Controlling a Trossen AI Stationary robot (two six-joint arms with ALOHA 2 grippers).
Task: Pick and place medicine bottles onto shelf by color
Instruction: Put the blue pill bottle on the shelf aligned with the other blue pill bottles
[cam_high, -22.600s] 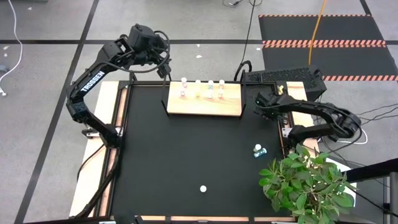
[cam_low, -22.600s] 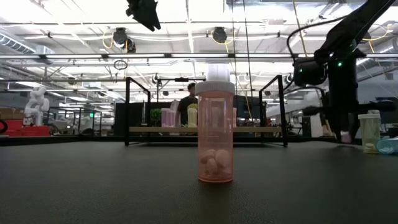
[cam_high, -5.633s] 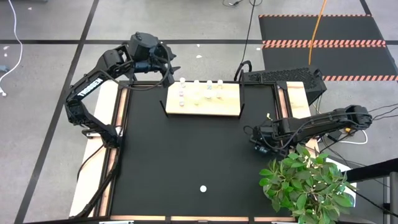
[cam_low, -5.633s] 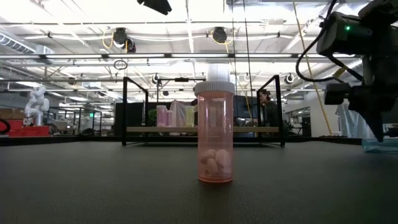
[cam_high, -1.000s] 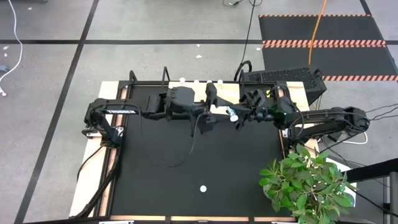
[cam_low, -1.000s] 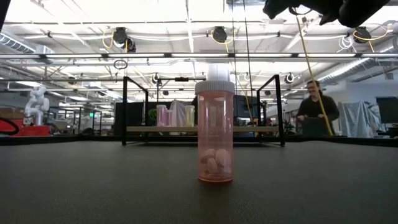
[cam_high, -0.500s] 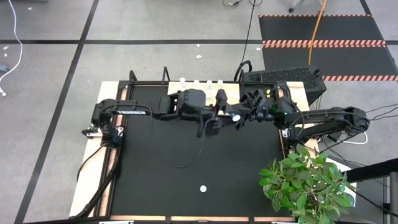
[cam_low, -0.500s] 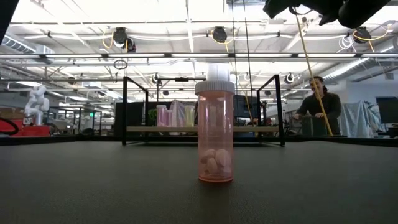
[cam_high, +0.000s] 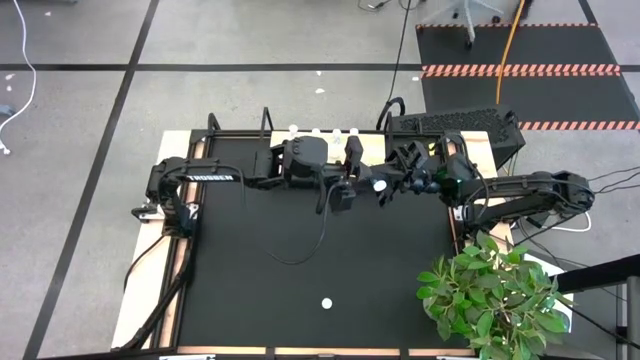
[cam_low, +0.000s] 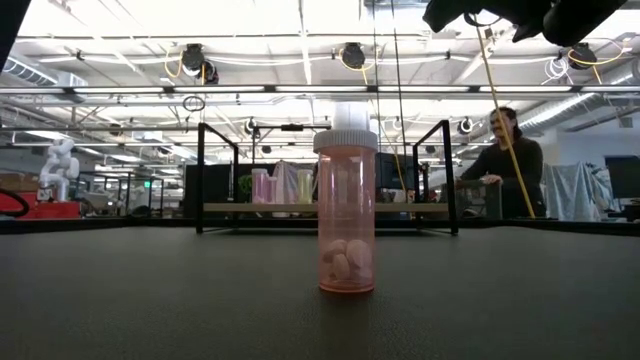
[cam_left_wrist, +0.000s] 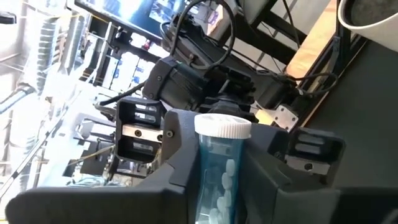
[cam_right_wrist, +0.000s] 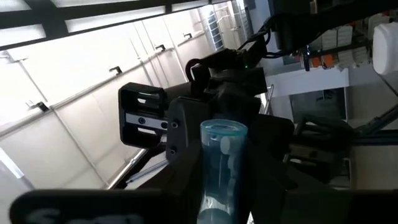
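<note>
Upright, pink bottle (cam_low: 346, 212) (pale pills inside)

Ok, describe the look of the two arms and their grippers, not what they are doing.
Both arms are dark, jointed and boxy. The left arm carries white lettering along one link, and a thin black cable loops from it over the tabletop. The right arm is the same dark build, with cables trailing at its base. The left gripper and right gripper have blocky black fingers.

both arms reached toward mid-frame in the upper half, the left gripper (cam_high: 362, 180) and right gripper (cam_high: 388, 187) meeting tip to tip, fingers part open.
</note>
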